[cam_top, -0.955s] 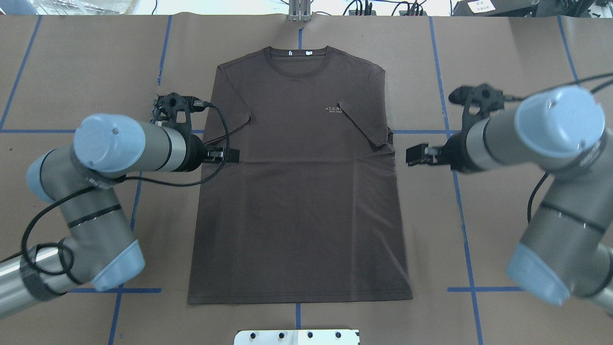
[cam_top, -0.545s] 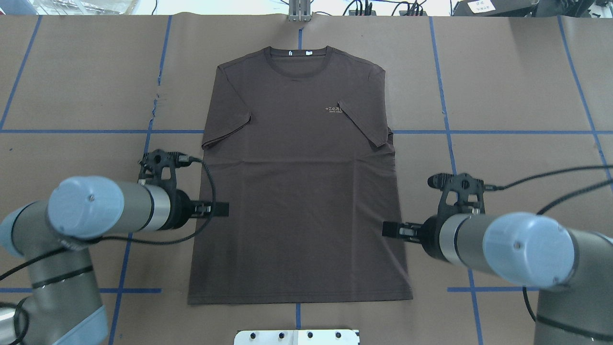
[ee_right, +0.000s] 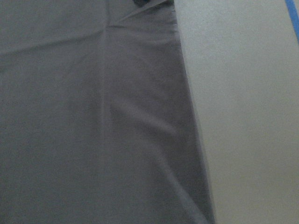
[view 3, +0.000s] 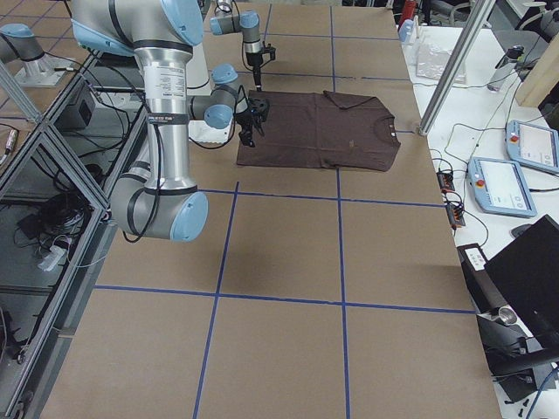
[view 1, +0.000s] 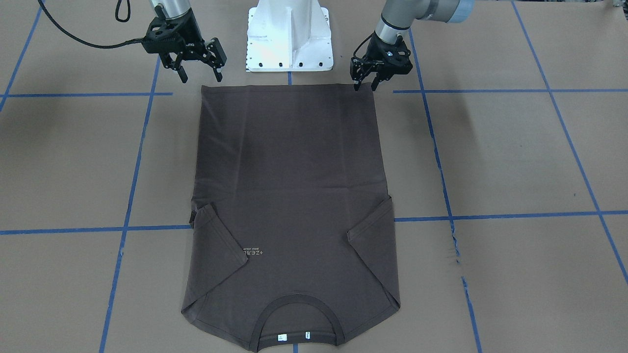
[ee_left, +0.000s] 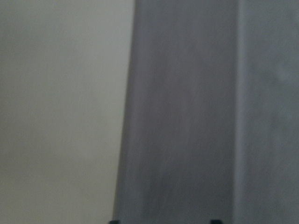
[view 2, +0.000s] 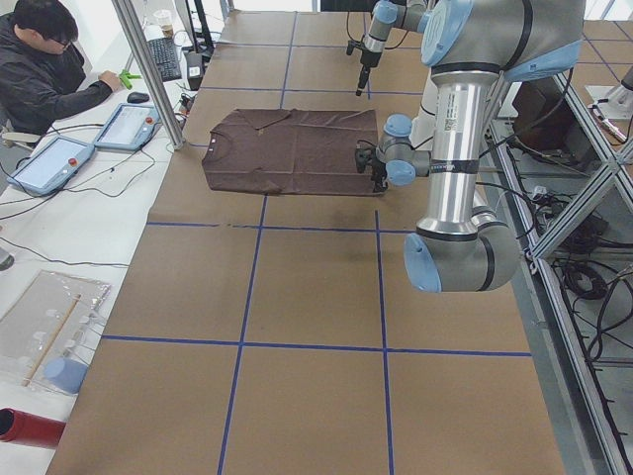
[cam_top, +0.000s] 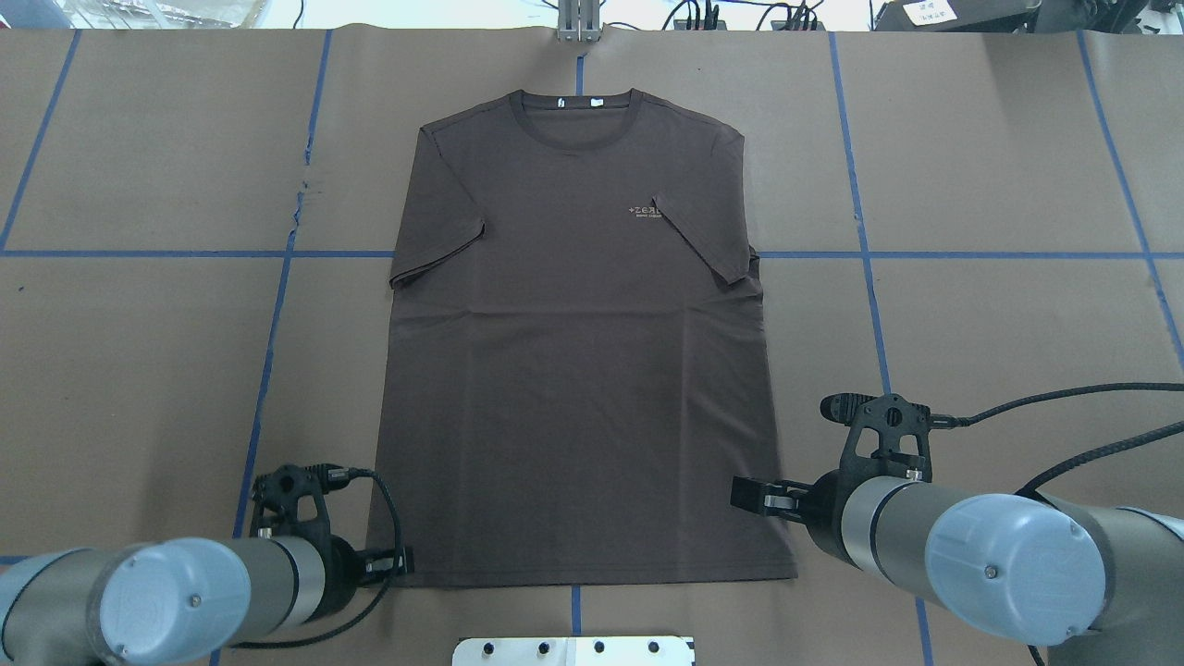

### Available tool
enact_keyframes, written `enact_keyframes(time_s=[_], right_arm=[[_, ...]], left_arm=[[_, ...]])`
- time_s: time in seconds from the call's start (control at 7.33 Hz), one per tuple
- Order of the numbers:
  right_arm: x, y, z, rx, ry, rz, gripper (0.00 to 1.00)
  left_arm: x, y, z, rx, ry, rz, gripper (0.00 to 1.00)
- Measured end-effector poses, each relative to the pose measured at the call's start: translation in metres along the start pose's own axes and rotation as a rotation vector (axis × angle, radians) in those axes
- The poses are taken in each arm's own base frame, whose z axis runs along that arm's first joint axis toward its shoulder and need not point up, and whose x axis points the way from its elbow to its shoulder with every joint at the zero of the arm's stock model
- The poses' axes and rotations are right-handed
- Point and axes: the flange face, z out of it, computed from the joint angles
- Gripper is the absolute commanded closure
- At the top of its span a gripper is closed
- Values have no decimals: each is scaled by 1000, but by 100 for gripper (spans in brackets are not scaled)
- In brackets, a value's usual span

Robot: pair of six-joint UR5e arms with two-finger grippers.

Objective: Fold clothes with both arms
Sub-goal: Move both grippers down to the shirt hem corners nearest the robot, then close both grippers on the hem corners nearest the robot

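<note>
The left black two-finger gripper [view 1: 365, 87], its fingers a little apart and holding nothing, is down at the hem corner of the dark grey-brown short-sleeved T-shirt [cam_top: 573, 370] on the robot's left. The right black two-finger gripper [view 1: 201, 76], fingers wide apart, hangs by the shirt's other hem corner. The shirt lies flat, chest up, on the brown paper-covered table [cam_top: 139, 370], with both sleeves folded inward.

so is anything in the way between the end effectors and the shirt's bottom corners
Nothing visible. The left end effector sits right at one hem corner of the T-shirt, and the right end effector hangs open near the other corner. Only the bare brown table lies around them.
</note>
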Motion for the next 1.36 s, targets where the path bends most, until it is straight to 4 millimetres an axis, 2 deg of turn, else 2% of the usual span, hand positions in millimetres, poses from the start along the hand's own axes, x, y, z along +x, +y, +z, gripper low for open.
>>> enact_keyframes(time_s=[0.14,0.41,1.36], right_arm=[[0,1,0,0,0,0,2],[0,1,1,0,2,-1,2],[1,2,2,9,4,-4,1]], left_arm=[[-2,11,4,-5,-16,-18,48],[-3,18,7,-3,-27,-29,48],[-6,19,11,-3,-40,-23,46]])
